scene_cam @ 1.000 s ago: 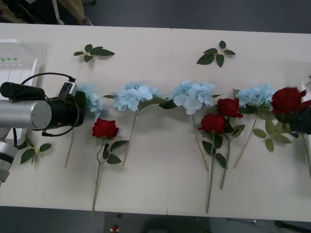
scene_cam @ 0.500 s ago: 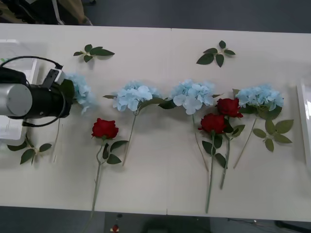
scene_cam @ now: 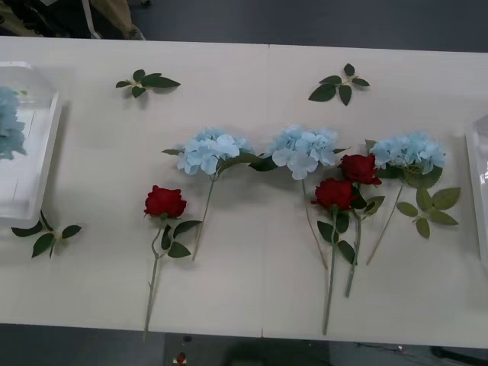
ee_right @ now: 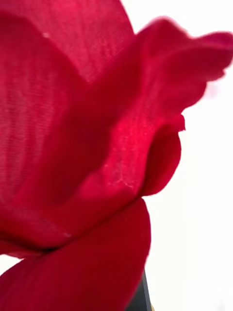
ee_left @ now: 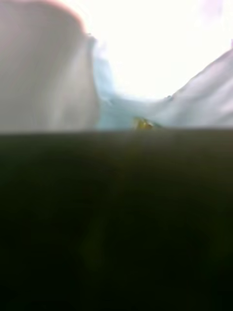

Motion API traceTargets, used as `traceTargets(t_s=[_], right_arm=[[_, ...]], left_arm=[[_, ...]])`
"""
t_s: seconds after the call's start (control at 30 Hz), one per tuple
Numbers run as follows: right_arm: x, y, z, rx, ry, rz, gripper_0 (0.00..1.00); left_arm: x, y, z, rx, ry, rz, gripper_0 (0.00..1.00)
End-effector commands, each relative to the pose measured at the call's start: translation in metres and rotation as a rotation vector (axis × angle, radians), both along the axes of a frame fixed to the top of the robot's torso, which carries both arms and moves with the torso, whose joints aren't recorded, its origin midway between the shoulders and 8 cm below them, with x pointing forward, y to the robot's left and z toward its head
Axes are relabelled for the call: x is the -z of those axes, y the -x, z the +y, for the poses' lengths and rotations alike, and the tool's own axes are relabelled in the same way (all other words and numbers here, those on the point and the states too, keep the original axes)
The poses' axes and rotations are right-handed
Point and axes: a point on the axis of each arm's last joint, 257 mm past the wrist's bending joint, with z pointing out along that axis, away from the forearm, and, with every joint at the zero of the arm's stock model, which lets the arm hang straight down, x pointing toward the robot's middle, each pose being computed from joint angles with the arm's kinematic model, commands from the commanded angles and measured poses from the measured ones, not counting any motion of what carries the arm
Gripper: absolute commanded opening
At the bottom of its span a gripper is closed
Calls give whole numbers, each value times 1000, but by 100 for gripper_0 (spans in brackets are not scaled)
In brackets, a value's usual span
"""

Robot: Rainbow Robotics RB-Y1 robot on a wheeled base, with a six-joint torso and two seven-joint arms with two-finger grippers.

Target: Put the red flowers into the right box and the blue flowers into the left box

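Front view, you've got a blue flower over the left box; right wrist has red petals up close, pincer state unclear for both.

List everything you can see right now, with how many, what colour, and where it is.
blue flowers: three pale blue, in a row across the middle of the table; a fourth over the left box, at the front view's edge.
red flowers: three deep red on the table, one left of centre, two close together right of centre; another red bloom right up against the right wrist camera.
loose leaf sprigs: four, green, two at the far side, one by the left box, one by the right-hand blue flower.
left box: one, white, at the table's left end.
right box: one, white, at the right edge.
table: one, white.
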Motion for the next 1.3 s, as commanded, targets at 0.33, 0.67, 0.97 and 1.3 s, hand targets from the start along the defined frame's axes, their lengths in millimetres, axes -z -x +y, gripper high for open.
traceTargets(t_s=[0.33, 0.67, 0.97, 1.3], right_arm=[[-19, 8, -44, 11, 63, -42, 79], [-6, 14, 70, -117, -242, 87, 100], [-5, 39, 214, -264, -480, 168, 100], [38, 34, 270, -262, -470, 133, 100]], left_arm=[[25, -2, 139, -191, -138, 10, 0], [47, -17, 158, -181, -132, -43, 98], [36, -37, 108, -28, 26, -78, 100], [4, -27, -9, 144, 312, -53, 100]])
